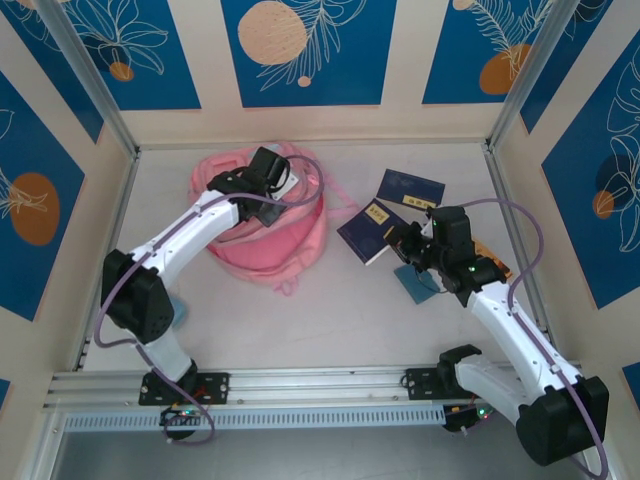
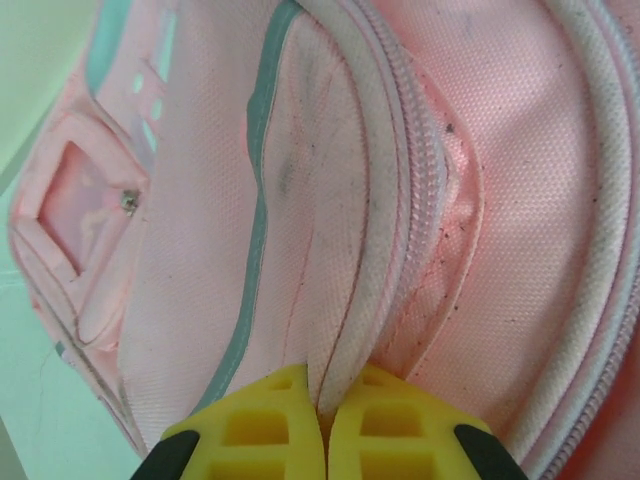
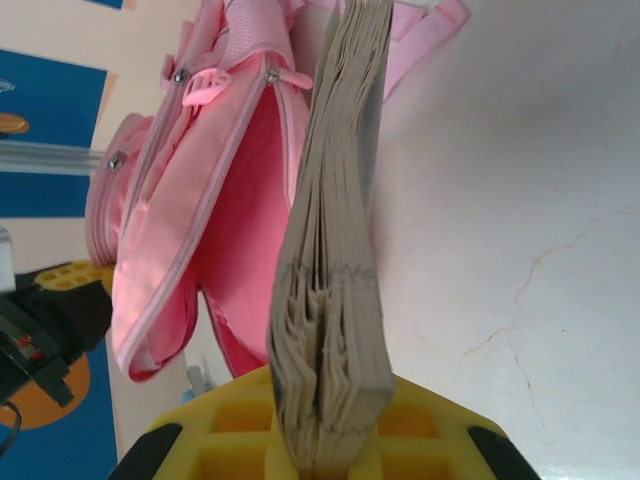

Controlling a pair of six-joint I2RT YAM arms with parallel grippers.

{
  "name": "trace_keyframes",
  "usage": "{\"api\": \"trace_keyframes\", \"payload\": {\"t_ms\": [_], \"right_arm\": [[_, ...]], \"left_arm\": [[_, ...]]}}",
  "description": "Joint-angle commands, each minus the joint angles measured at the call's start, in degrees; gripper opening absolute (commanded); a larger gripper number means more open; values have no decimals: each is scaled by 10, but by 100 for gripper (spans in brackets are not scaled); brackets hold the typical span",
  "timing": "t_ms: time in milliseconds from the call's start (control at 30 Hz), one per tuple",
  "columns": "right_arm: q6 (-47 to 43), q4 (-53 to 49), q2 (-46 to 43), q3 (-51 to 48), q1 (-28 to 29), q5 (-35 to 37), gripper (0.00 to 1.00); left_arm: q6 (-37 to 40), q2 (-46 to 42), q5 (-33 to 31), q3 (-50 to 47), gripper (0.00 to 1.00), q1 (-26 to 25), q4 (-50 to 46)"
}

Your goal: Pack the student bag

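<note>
Top external view: the student bag [image 1: 268,235] sits slumped on the table [image 1: 330,320] at back left, right up by the wall, pink with its mouth facing up. The left arm reaches over it, and the left gripper [image 1: 283,183] is down at the bag's upper rim near the white trim. On the right side the right gripper [image 1: 402,240] is at the edge of a dark blue booklet [image 1: 365,232], which is just right of the bag and not touching it. A second booklet [image 1: 411,188] lies flat behind it. A teal case [image 1: 415,283] lies under the right wrist, partly covered by the arm. Left wrist view: the yellow fingers [image 2: 265,425] are pressed together with a fold of the bag's pink fabric and white zipper trim [image 2: 385,190] pinched between them, so the jaws are clenched on the bag's opening edge. The front pocket with its teal piping runs up the left of the view. Right wrist view: the yellow fingers [image 3: 225,440] are clamped on the booklet's lower end; it stands edge-on with its fanned pages visible, so the jaws are grasping the booklet. The bag lies beyond on the left with its mouth gaping and the pink lining showing. The booklet's far end is near the opening — whether it touches the bag I cannot tell.
</note>
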Motion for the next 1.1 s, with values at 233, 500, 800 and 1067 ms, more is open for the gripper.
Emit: {"api": "trace_keyframes", "payload": {"t_ms": [233, 500, 800, 1067], "right_arm": [[-2, 176, 19, -27, 38, -161, 0], [54, 262, 120, -8, 97, -121, 0], [98, 432, 303, 72, 124, -62, 0], [188, 520, 504, 176, 167, 21, 0]], "left_arm": [[-129, 9, 31, 154, 0, -13, 12], [-179, 46, 62, 225, 0, -30, -12], [-185, 49, 60, 230, 0, -31, -21], [-195, 56, 43, 228, 0, -30, -26]]}}
